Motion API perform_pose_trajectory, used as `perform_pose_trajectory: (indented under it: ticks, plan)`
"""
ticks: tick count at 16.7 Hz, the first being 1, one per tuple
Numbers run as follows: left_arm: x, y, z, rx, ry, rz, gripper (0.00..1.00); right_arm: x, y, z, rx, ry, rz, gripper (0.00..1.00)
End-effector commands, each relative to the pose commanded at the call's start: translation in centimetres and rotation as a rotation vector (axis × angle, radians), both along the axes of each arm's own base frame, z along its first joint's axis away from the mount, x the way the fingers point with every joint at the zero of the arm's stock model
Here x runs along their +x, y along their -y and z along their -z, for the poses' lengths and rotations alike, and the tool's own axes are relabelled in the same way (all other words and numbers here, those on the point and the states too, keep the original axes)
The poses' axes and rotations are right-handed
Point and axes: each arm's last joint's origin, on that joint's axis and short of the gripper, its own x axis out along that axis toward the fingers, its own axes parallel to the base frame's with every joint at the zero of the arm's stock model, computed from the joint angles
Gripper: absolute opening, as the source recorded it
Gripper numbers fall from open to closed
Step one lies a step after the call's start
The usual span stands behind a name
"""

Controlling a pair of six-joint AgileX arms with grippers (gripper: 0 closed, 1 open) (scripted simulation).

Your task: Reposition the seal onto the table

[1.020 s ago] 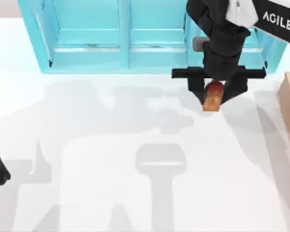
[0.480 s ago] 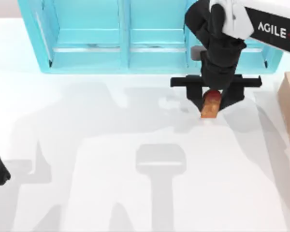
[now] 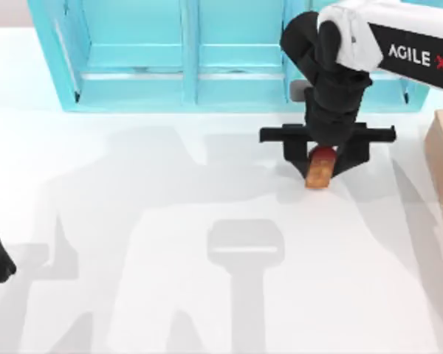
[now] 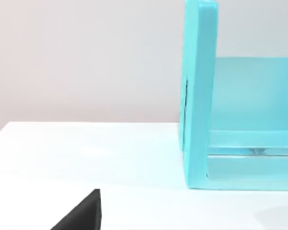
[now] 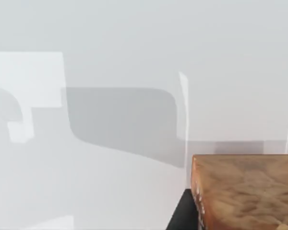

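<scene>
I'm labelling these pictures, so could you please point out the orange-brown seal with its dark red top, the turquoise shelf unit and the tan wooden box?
Orange-brown seal with dark red top [image 3: 319, 171]: top view, on its body.
Turquoise shelf unit [image 3: 188, 51]: top view, on a divider.
Tan wooden box [image 3: 441, 151]: top view, on its rim.

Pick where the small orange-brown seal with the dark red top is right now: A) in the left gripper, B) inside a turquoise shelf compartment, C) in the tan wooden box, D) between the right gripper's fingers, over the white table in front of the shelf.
D: in the top view the seal sits between the fingers of the right gripper, over the white table just in front of the turquoise shelf.
</scene>
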Motion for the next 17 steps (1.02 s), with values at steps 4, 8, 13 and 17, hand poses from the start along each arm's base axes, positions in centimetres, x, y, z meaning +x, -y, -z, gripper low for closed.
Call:
perform_pose_trajectory:
  ticks: [4,8,13,17]
  plan:
    - [0.0,0.0,0.0,0.0,0.0,0.0,1.0,0.0,0.0,0.0,0.0,0.0,0.0,0.3]
    - [0.0,0.0,0.0,0.0,0.0,0.0,1.0,0.0,0.0,0.0,0.0,0.0,0.0,0.6]
    - [0.0,0.0,0.0,0.0,0.0,0.0,1.0,0.0,0.0,0.0,0.0,0.0,0.0,0.98]
    - [0.0,0.0,0.0,0.0,0.0,0.0,1.0,0.0,0.0,0.0,0.0,0.0,0.0,1.0]
